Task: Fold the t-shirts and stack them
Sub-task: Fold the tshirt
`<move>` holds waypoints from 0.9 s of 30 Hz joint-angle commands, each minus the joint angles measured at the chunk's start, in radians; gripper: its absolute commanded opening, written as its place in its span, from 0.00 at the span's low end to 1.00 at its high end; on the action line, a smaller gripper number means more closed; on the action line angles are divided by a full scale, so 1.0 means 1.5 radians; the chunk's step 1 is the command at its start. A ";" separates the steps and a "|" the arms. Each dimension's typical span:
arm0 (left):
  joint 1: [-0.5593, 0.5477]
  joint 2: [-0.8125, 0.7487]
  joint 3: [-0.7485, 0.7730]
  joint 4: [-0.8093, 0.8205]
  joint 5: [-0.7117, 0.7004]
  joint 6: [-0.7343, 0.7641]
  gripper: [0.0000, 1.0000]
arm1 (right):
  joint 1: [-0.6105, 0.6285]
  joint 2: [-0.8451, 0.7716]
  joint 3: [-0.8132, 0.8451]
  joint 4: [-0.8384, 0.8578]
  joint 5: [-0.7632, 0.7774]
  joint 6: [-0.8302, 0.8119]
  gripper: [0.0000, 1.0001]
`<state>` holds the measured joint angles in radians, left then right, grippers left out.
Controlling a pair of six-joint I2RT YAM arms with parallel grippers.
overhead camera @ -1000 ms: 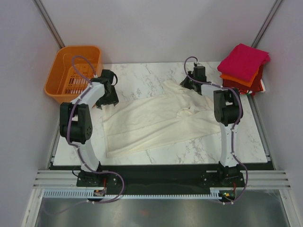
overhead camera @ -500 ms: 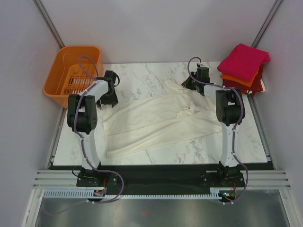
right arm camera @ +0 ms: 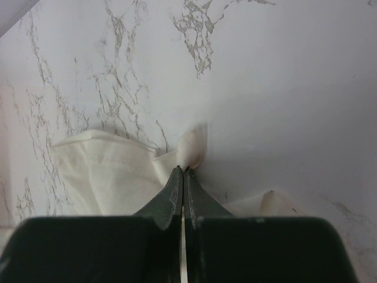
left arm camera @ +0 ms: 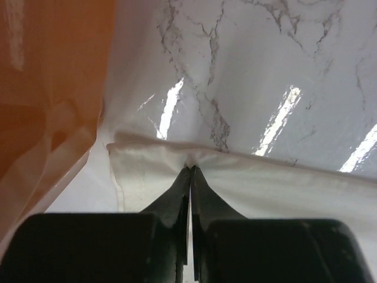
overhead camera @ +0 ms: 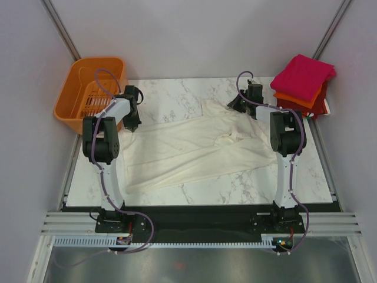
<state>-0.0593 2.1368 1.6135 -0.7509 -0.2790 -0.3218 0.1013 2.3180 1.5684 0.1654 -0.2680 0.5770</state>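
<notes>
A large cream-white t-shirt [overhead camera: 194, 150] lies stretched across the marble table [overhead camera: 177, 94]. My left gripper [overhead camera: 134, 125] is at the shirt's back left corner. In the left wrist view it [left arm camera: 191, 168] is shut on a pinched fold of the cream cloth [left arm camera: 265, 188]. My right gripper [overhead camera: 237, 107] is at the shirt's back right corner, and in the right wrist view it [right arm camera: 184, 170] is shut on a small tuft of the cloth [right arm camera: 112, 171]. Folded magenta-pink [overhead camera: 303, 75], orange [overhead camera: 294, 98] and dark red [overhead camera: 315, 106] t-shirts are stacked at the back right.
An orange slotted basket [overhead camera: 88, 94] stands off the table's back left corner, close to my left gripper; its wall [left arm camera: 47, 88] fills the left of the left wrist view. Grey walls enclose the table on three sides.
My left gripper has shut on the shirt's back left edge and the left arm has shifted slightly. The shirt is still bunched near the right gripper. The right gripper stays shut.
</notes>
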 commanded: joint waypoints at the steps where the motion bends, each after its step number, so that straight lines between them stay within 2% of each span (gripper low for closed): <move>1: 0.059 0.045 -0.011 0.026 -0.014 -0.001 0.02 | -0.003 -0.011 -0.007 -0.001 -0.010 -0.001 0.00; 9: 0.050 0.021 -0.021 0.029 0.009 -0.002 0.02 | 0.005 -0.011 0.005 0.011 -0.029 -0.002 0.00; 14: -0.030 -0.009 -0.049 0.026 -0.021 0.000 0.02 | -0.011 -0.024 -0.002 -0.029 0.040 -0.008 0.00; 17: -0.059 -0.033 -0.064 0.027 0.026 -0.023 0.02 | -0.049 -0.039 -0.028 -0.026 0.055 0.011 0.00; 21: -0.078 -0.045 -0.070 0.026 0.090 -0.040 0.02 | -0.065 -0.075 -0.053 -0.028 0.096 -0.015 0.00; 26: -0.092 -0.048 -0.055 0.014 0.114 -0.044 0.02 | -0.105 -0.093 -0.060 -0.039 0.114 -0.035 0.00; 27: -0.092 -0.049 -0.051 0.012 0.107 -0.043 0.06 | -0.112 -0.093 -0.059 -0.038 0.112 -0.036 0.00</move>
<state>-0.1909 2.0808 1.5349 -0.7090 -0.1852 -0.3397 -0.0395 2.2333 1.4860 0.1101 -0.1535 0.5533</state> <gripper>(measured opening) 0.041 0.010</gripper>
